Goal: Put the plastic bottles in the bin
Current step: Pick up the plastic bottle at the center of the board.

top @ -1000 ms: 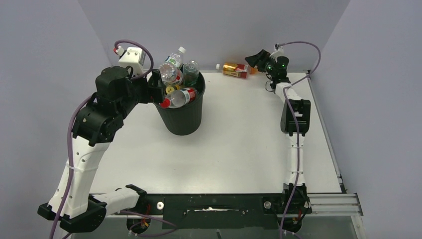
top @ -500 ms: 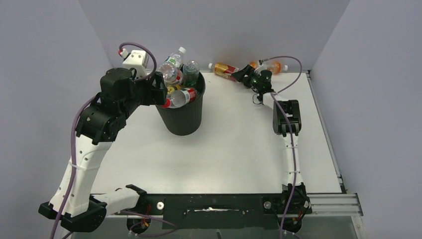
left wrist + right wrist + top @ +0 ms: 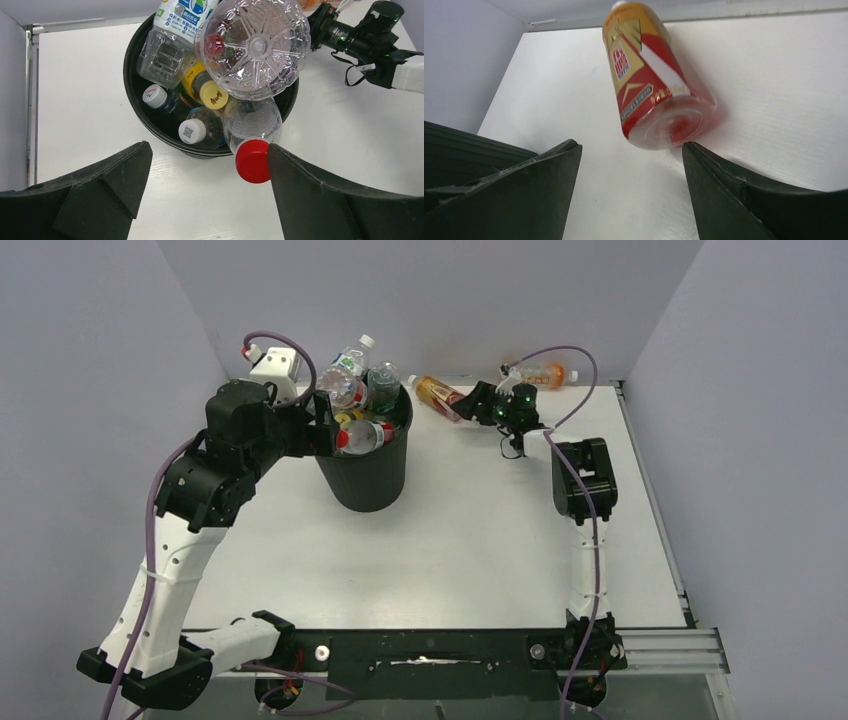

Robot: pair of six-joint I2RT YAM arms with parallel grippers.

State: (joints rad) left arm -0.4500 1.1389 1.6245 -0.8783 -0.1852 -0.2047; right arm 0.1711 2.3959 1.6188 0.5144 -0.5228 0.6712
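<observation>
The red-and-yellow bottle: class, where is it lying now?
Top view: the bottle lies on the table near the far wall, right of the bin, its base facing the open right gripper.

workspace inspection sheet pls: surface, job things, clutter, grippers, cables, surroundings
surface: white table, nothing spilled that I can see
job's things: black bin piled above its rim with bottles; a red-capped bottle sticks out past the rim. The red-and-gold bottle and orange bottle lie on the table near the back wall
clutter: nothing seen
grippers: left gripper open, empty, at the bin's rim. Right gripper open, fingers either side of the red-and-gold bottle's base
cables: purple cables loop from both wrists, not snagged
surroundings: plain walls on three sides
</observation>
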